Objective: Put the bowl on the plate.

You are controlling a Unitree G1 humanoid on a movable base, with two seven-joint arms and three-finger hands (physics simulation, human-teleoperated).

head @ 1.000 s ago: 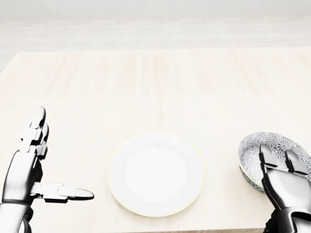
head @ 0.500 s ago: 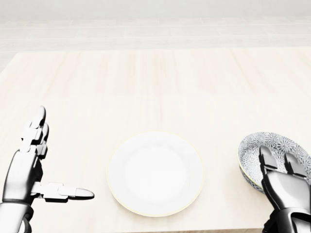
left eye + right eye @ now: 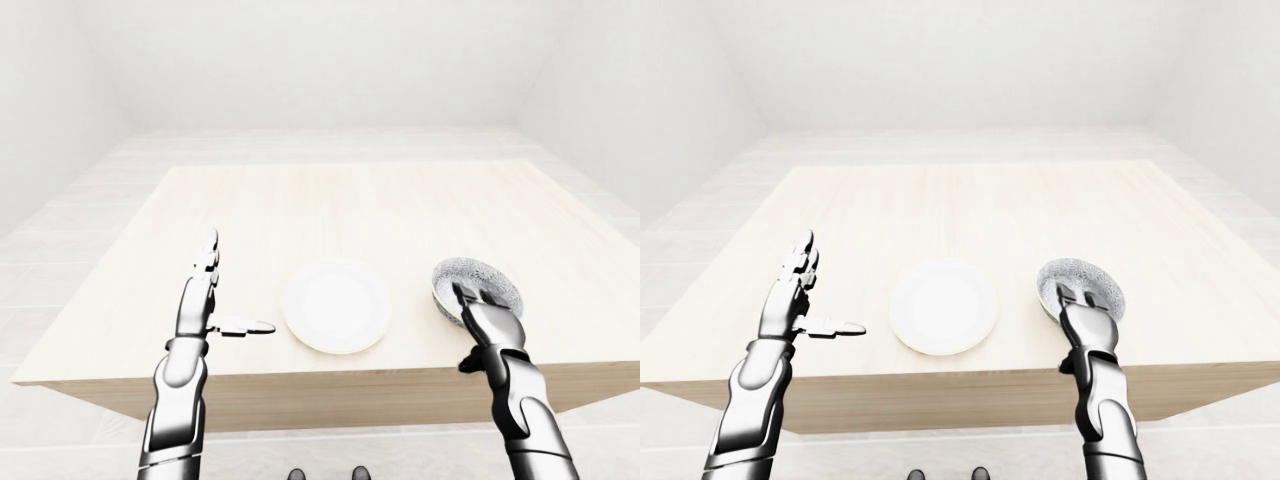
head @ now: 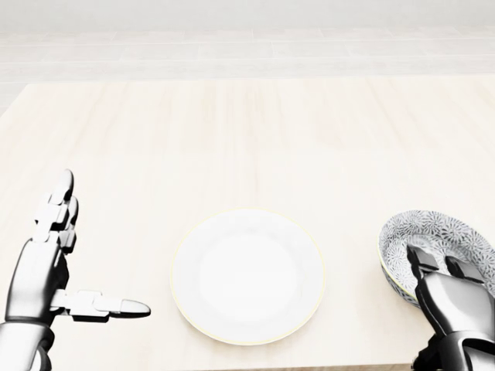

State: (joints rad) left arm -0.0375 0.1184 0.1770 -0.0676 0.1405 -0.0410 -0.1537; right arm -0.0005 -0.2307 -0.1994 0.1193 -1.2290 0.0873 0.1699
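A white plate (image 4: 247,276) lies on the pale wooden table (image 4: 232,116), near the bottom edge of the head view. To its right sits a grey-and-white patterned bowl (image 4: 433,232), a short gap away from the plate. My right hand (image 4: 438,260) comes up from the bottom right corner. Two of its fingers (image 4: 421,261) curl over the bowl's near rim into its hollow, and the thumb is hidden. My left hand (image 4: 100,247) hovers left of the plate, open, with its fingers pointing up the view and the thumb toward the plate. It holds nothing.
The table's near edge (image 3: 330,378) runs just below the plate and bowl. A bare white floor (image 3: 330,140) and walls surround the table.
The right hand's fingers have curled down further over the bowl's near rim. The bowl, the plate and the left hand have not moved.
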